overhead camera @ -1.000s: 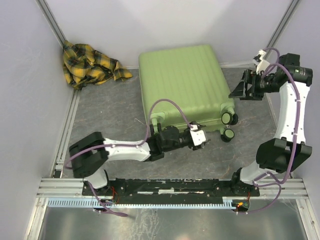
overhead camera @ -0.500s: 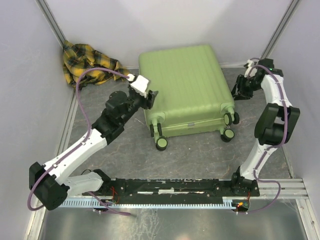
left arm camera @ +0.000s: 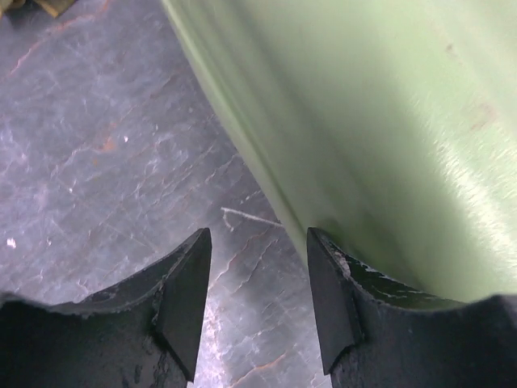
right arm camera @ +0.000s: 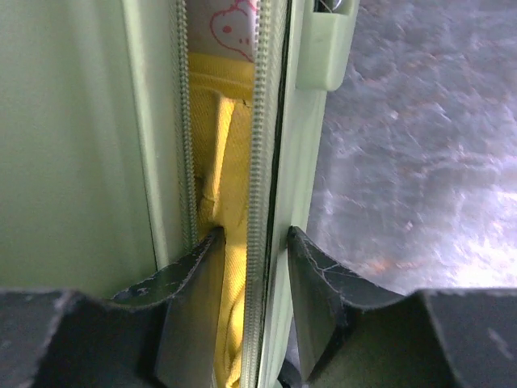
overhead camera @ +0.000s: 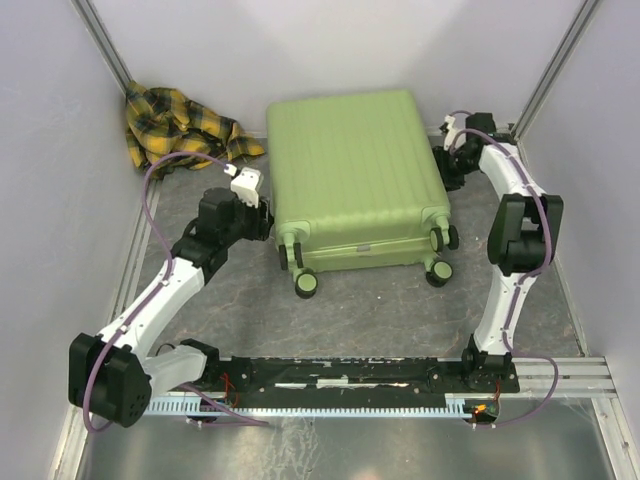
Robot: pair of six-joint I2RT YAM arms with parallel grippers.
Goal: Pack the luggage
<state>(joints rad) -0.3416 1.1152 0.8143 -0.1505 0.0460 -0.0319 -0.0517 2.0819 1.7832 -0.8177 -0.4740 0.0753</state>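
Since half a second ago the luggage (overhead camera: 350,175) has slid leftward on the grey surface (overhead camera: 380,310). It lies in the upper middle of the overhead view, wheels toward the bottom. Beside its left wall the left gripper (left arm camera: 258,299) stands moderately wide, holding nothing. At its right edge the right gripper (right arm camera: 254,299) is narrow, astride the zipper rim where yellow fabric (right arm camera: 226,145) shows in the gap; whether it pinches cannot be told. A plaid cloth (overhead camera: 175,125) lies upper left.

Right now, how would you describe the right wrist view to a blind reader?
The right gripper straddles a zipper edge of the lime-green luggage, whose seam gapes, showing yellow fabric inside. Grey table lies to the right.
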